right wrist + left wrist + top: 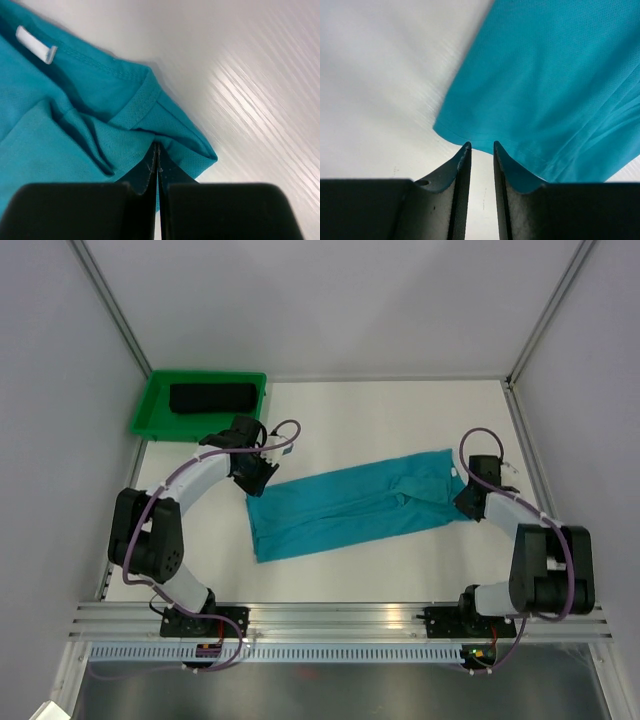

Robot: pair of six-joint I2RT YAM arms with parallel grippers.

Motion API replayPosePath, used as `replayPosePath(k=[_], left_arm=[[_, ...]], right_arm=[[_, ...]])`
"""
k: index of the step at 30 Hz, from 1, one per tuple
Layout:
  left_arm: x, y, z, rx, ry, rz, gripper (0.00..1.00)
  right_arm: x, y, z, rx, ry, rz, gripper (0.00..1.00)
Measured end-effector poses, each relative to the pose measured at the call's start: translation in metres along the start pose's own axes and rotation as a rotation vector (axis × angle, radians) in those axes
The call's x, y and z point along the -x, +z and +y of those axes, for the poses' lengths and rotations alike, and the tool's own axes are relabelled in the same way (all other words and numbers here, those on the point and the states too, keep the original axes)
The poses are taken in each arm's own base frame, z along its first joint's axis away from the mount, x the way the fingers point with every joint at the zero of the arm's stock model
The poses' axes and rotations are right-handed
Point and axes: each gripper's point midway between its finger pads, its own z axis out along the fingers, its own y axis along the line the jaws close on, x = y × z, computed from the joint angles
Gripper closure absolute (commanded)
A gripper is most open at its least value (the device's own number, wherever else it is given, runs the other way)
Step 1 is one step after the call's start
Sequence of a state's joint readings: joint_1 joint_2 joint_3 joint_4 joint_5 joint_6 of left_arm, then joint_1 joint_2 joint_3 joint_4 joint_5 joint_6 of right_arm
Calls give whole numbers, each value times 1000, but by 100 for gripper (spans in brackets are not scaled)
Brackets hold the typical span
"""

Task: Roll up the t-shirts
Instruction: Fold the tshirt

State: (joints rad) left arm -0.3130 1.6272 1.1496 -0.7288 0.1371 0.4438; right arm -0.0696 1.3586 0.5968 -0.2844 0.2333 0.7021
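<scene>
Right gripper (pixel 157 146) closed; left gripper (pixel 481 145) ajar; black t-shirt (pixel 211 397) visible only overhead.

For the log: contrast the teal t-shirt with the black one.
Teal t-shirt: flat long strip on the table; black t-shirt: compact bundle in the green tray. Left hand and right hand sit at the teal's ends; neither touches the black. Both are plain.
</scene>
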Motion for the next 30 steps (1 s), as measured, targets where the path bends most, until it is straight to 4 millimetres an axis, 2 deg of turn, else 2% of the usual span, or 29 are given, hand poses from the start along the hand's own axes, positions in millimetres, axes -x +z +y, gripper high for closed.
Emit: replayPosePath(k=[2,5,9,11,12,14,18,21,26,28,30], left_arm=[[-1,-1,1,3,-5,0,70],[-6,0,2,4,-11,11,69],[-10,2,1,0,-13,25,69],[-12,3,1,0,-14,32,69],[-13,4,1,2,-14,37,69],[-15,6,2,6,-16,50,69],[-22,15,5,4,-26,80,67],[-30,23,11,6,-47,112,66],[-46,40,24,39,-74,165,66],[-49,44,23,35,-74,170,66],[-49,45,23,33,-65,168,66]], right_arm=[[18,14,19,4,-6,5,100],[50,40,62,49,-17,11,100],[98,71,130,151,-62,8,100],[121,72,156,187,-90,-22,99],[130,67,165,201,-104,-41,95],[144,53,174,223,-120,-80,91],[148,26,172,254,-139,-116,67],[137,29,159,241,-146,-86,58],[100,59,136,188,-142,26,60],[85,71,127,167,-137,73,68],[89,72,131,184,-123,68,78]])
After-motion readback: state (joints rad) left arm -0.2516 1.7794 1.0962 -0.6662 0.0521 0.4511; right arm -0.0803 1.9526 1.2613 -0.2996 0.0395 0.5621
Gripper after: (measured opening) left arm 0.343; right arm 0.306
